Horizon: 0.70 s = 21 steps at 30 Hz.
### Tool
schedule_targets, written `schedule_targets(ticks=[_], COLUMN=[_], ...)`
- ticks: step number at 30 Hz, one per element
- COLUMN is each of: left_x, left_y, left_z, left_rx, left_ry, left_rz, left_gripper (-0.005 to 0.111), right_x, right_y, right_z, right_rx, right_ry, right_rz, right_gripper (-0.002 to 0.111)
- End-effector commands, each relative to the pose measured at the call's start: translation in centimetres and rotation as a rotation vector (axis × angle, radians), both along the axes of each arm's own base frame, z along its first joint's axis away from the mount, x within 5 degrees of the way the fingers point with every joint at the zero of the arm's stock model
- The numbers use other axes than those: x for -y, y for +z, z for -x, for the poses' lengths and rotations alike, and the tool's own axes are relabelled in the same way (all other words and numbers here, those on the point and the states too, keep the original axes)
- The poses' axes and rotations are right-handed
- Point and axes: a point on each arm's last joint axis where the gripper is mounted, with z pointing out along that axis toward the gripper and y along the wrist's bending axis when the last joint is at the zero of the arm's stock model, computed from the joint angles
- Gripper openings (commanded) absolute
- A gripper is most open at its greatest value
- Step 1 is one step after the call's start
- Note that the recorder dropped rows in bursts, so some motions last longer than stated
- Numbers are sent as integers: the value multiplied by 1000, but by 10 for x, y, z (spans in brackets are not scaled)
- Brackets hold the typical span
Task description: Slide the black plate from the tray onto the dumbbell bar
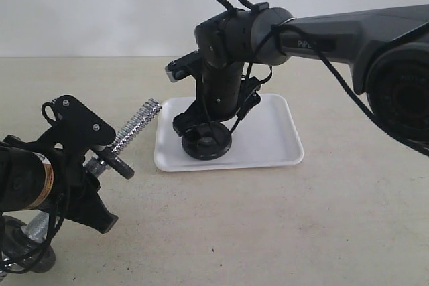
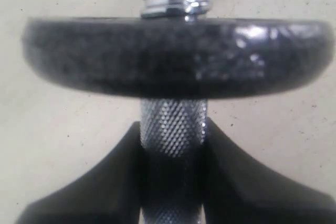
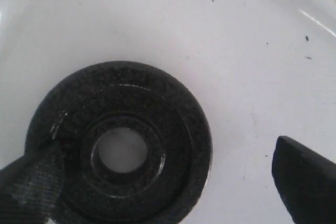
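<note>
While left end effector (image 2: 173,153) is clamping dumbbell bar (image 1: 136,124), right end effector (image 3: 165,150) is hanging wide-open over black plate (image 3: 157,98) on tray (image 3: 236,51).

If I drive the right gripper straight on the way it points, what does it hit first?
Most likely the black plate: the open right gripper points down at it, one finger over its rim, the other over bare tray. Height above it is unclear.
</note>
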Motion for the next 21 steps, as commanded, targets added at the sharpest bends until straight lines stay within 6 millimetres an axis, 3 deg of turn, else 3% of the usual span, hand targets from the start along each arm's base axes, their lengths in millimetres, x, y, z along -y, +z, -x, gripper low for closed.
schedule_targets(ticks=[1,9,17,21], left_x=[2,2,2,2], left_y=[19,19,19,19], left_z=[-6,-6,-6,-6], left_rx=[78,78,78,77], left_ry=[-6,-6,-6,-7], left_rz=[21,21,21,23], left_gripper=[4,4,4,4], right_x=[-3,-5,-14,-19], right_y=[-14,-12,26,31], right_z=[4,7,7,8], right_rx=[-70,-102,-82,-105], right_ry=[-29,-42,-59,-67], right_rz=[-31,-57,-182,-244], right_gripper=[101,101,101,101])
